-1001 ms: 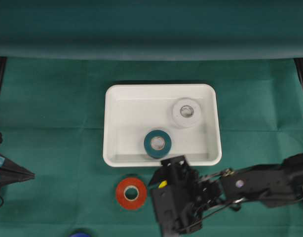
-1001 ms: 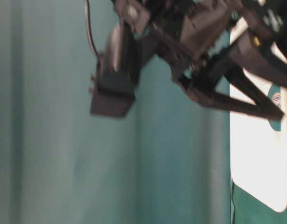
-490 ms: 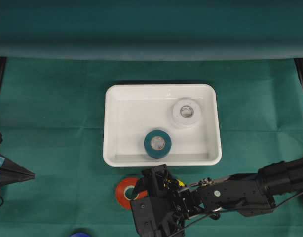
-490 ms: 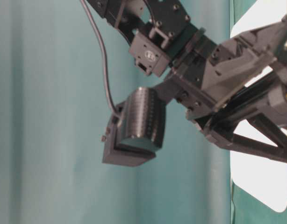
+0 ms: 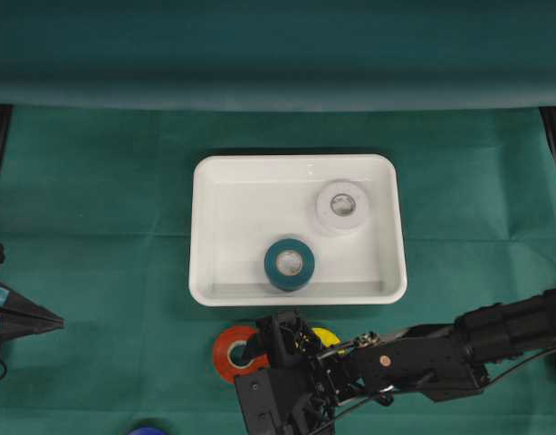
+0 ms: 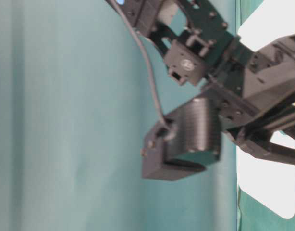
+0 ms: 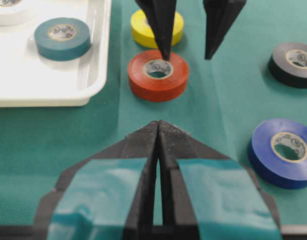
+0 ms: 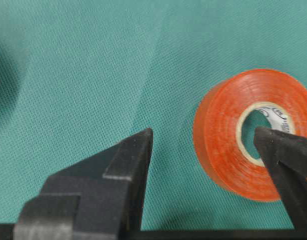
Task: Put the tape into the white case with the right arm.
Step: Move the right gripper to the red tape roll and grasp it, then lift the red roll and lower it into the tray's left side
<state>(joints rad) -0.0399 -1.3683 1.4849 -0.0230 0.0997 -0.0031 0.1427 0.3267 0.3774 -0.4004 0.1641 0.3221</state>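
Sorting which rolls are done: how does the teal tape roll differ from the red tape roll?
The teal tape roll lies inside the glossy white rectangular case; the red tape roll lies outside on the green cloth. Nothing hangs over the teal roll; the open right gripper has one fingertip over the red roll's core. Both lie flat.

A green-clothed bench [image 5: 97, 181] carries the white case [image 5: 206, 231] and loose tape rolls: red [image 7: 157, 75], yellow [image 7: 138, 22], black [image 7: 293, 62] and blue [image 7: 282, 152].
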